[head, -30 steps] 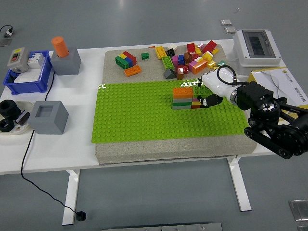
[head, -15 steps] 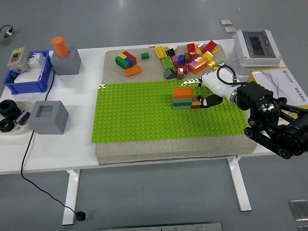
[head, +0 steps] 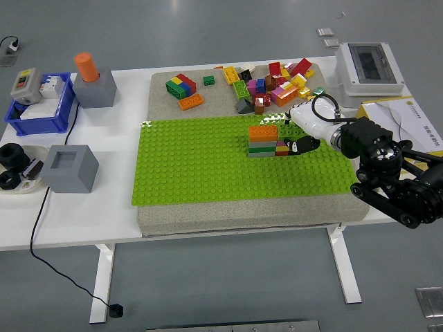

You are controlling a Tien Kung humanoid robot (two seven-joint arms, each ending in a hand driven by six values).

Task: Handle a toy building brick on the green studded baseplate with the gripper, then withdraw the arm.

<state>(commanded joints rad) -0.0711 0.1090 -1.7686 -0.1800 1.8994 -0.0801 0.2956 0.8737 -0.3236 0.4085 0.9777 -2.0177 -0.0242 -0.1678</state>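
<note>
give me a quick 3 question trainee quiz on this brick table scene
1. True or false: the right hand is at the stacked bricks on the green baseplate.
2. What colour is the top brick of that stack?
3. The loose brick pile lies: A) on the baseplate, B) beyond its far edge, C) in the blue bin.

Key: 1 true; 2 orange; 3 B.

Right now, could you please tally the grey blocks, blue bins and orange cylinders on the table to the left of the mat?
grey blocks: 2
blue bin: 1
orange cylinder: 1
Total: 4
</note>
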